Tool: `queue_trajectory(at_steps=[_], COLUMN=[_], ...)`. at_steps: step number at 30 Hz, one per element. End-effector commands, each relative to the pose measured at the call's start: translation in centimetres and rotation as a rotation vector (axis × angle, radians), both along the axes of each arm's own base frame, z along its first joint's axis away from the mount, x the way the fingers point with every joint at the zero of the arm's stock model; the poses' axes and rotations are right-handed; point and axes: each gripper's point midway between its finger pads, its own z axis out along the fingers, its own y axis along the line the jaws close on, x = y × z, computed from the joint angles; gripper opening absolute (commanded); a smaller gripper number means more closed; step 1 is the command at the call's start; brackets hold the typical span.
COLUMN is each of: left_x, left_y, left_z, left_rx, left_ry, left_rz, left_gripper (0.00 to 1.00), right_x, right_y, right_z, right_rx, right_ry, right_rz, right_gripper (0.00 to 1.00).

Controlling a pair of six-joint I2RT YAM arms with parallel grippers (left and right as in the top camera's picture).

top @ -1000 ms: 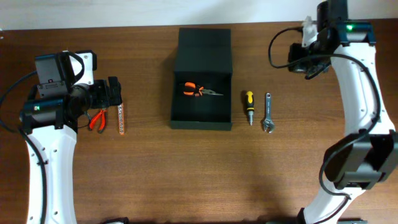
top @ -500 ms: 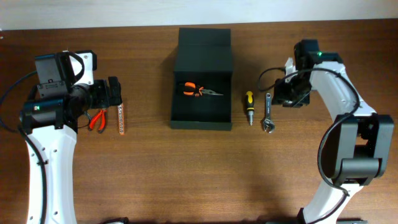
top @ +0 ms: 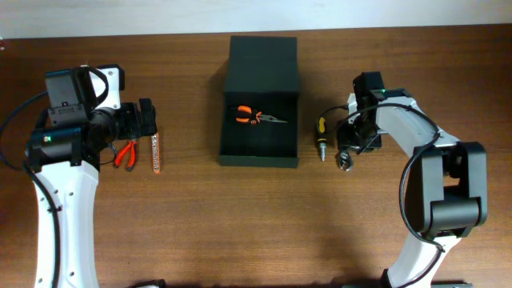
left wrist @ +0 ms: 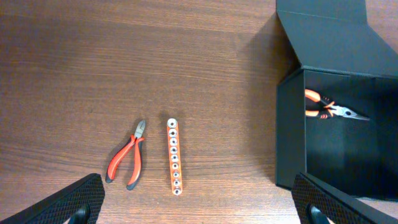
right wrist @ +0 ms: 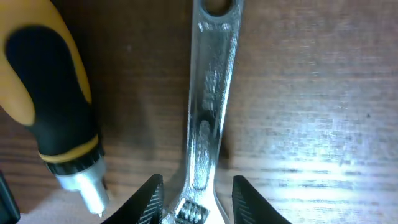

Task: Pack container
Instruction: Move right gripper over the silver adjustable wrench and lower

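Note:
The container (top: 259, 142) is a dark box near the table's middle, its lid (top: 262, 64) laid open at the back. Orange-handled pliers (top: 252, 117) lie inside it. My right gripper (top: 352, 142) is down over a silver adjustable wrench (right wrist: 208, 106), open, with one finger on each side near the wrench's head and a gap on the right side. A yellow-and-black screwdriver (right wrist: 53, 106) lies just left of the wrench. My left gripper (left wrist: 202, 211) hangs wide open above the table, holding nothing, and the container (left wrist: 336, 118) lies to its right.
Red-handled pliers (left wrist: 127, 162) and an orange socket strip (left wrist: 174, 157) lie side by side on the wood under my left gripper, left of the container. The screwdriver (top: 320, 136) lies between the container and the wrench (top: 346, 162).
My right arm has swung from the back right corner down and left to the wrench, with its jaws now astride it. The left arm has not moved.

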Motion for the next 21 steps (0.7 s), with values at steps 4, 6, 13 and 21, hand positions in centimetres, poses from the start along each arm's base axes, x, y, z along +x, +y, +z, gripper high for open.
queue_trajectory(at_steps=[4, 6, 13, 21], left_x=[0.36, 0.36, 0.36, 0.36], left_y=[0.37, 0.37, 0.37, 0.37], left_z=[0.75, 0.75, 0.74, 0.75], left_rx=[0.021, 0.021, 0.022, 0.021], left_ry=[-0.02, -0.02, -0.02, -0.02], left_rz=[-0.006, -0.006, -0.006, -0.006], left_gripper=[0.99, 0.99, 0.99, 0.99], right_x=[0.62, 0.69, 0.57, 0.37], right_y=[-0.57, -0.57, -0.53, -0.55], right_z=[-0.36, -0.37, -0.85, -1.09], right_rx=[-0.037, -0.037, -0.031, -0.032], right_ry=[-0.026, -0.029, -0.031, -0.027], right_rz=[-0.016, -0.017, -0.042, -0.042], right_gripper=[0.35, 0.36, 0.35, 0.35])
